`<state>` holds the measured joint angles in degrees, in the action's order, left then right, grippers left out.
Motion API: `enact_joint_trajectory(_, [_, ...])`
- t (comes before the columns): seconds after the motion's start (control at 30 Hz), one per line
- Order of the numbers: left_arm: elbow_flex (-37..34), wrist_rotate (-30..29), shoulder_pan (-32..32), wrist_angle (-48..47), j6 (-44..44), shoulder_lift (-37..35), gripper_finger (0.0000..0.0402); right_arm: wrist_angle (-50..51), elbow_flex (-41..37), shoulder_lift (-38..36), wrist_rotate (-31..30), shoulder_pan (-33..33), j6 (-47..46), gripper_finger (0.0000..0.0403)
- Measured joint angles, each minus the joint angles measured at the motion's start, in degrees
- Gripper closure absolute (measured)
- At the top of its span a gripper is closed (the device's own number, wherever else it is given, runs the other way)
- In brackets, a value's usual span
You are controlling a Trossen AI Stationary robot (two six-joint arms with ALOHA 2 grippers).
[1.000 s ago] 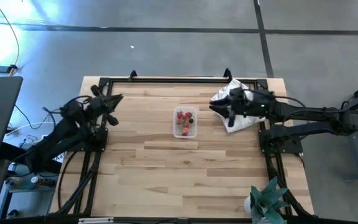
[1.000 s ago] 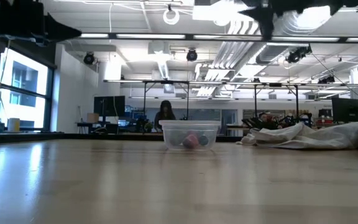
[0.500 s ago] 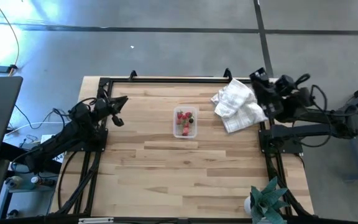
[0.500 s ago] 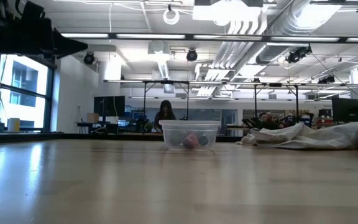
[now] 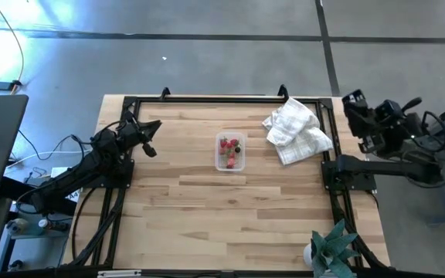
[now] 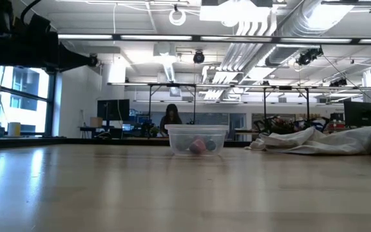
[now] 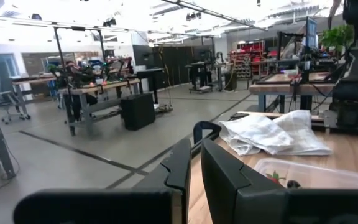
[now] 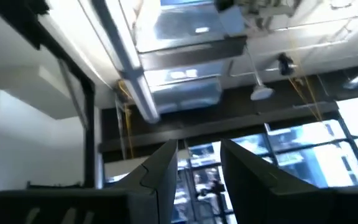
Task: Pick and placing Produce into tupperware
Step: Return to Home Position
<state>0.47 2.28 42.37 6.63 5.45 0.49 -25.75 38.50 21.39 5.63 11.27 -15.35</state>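
The clear tupperware (image 5: 230, 152) stands on its base at the table's middle, with several small red pieces of produce (image 5: 227, 147) and a dark one inside; the low view shows the tupperware (image 6: 197, 140) too. My left gripper (image 5: 151, 127) hovers shut near the table's left edge, pointing level toward the tub (image 7: 316, 174). In its wrist view the left gripper (image 7: 196, 155) holds nothing. My right gripper (image 5: 354, 102) is beyond the table's right edge, tipped upward. In its wrist view the right gripper (image 8: 199, 158) is open and empty, facing the ceiling.
A crumpled white cloth (image 5: 296, 131) lies at the far right of the table, right of the tub. Black frame rails (image 5: 207, 99) run along the table's far, left and right sides. A green plant (image 5: 332, 245) stands at the near right corner. A person (image 6: 171, 119) sits far behind.
My right gripper has drawn back from above the white cloth, past the table's right edge, rising and tipping upward. My left gripper has sunk a little at the table's left edge. The tub, produce and cloth have stayed put.
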Motion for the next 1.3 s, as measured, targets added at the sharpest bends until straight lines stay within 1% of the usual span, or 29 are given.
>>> enact_joint_trajectory(0.03, [0.0, 0.0, 0.0, 0.02, -0.25, 0.0, 0.0373, 1.85, 0.0, -1.24, -1.1, 0.02, 0.18, 0.0291])
enact_joint_trajectory(0.2, [0.0, -0.79, 0.0, -0.15, -1.16, 0.0, 0.0373, 12.6, 0.02, -6.33, -1.6, 0.0, -0.26, 0.0291])
enact_joint_trajectory(0.3, [0.02, -1.6, 0.0, -0.22, -1.51, 0.0, 0.0373, 19.01, 0.0, -7.98, -4.35, 0.02, -0.64, 0.0291])
enact_joint_trajectory(0.5, [0.04, -1.62, 0.0, -0.24, -2.97, 0.0, 0.0373, 24.1, 0.0, -11.89, -5.51, 0.0, 0.28, 0.0291])
enact_joint_trajectory(0.6, [0.04, -1.62, 0.0, -0.25, -3.52, 0.0, 0.0373, 27.77, 0.0, -14.77, -7.39, 0.01, 0.34, 0.0291])
enact_joint_trajectory(0.77, [0.04, -1.54, 0.0, -0.3, -4.37, 0.0, 0.0373, 29.85, 0.0, -18.21, -8.43, 0.02, 0.76, 0.0291])
enact_joint_trajectory(0.87, [0.04, -1.7, 0.0, -0.33, -4.39, 0.0, 0.0373, 32.8, 0.0, -20.63, -9.45, 0.0, 0.85, 0.0291])
enact_joint_trajectory(0.97, [0.07, -1.73, 0.0, -0.35, -4.39, 0.02, 0.0373, 34.18, 0.01, -21.16, -10.22, 0.0, 0.87, 0.0291])
enact_joint_trajectory(1.1, [0.07, -1.87, 0.0, -0.49, -4.65, 0.02, 0.0373, 34.88, -0.23, -21.04, -10.72, 0.01, 0.69, 0.0291])
enact_joint_trajectory(1.13, [0.07, -1.86, 0.0, -0.51, -4.69, 0.02, 0.0373, 33.5, -1.24, -21.12, -10.99, 0.02, 0.32, 0.0291])
enact_joint_trajectory(1.17, [0.09, -1.88, 0.0, -0.53, -4.77, 0.02, 0.0373, 30.51, -2.89, -21.12, -11.06, 0.02, 0.07, 0.0291])
enact_joint_trajectory(1.2, [0.09, -1.88, 0.0, -0.68, -4.97, 0.02, 0.0373, 25.21, -5.6, -21.03, -11.02, 0.0, -0.02, 0.0291])
enact_joint_trajectory(1.3, [0.09, -1.88, 0.0, -0.94, -5.31, 0.02, 0.0373, 7.05, -16.76, -19.58, -10.56, 0.0, -1.02, 0.0291])
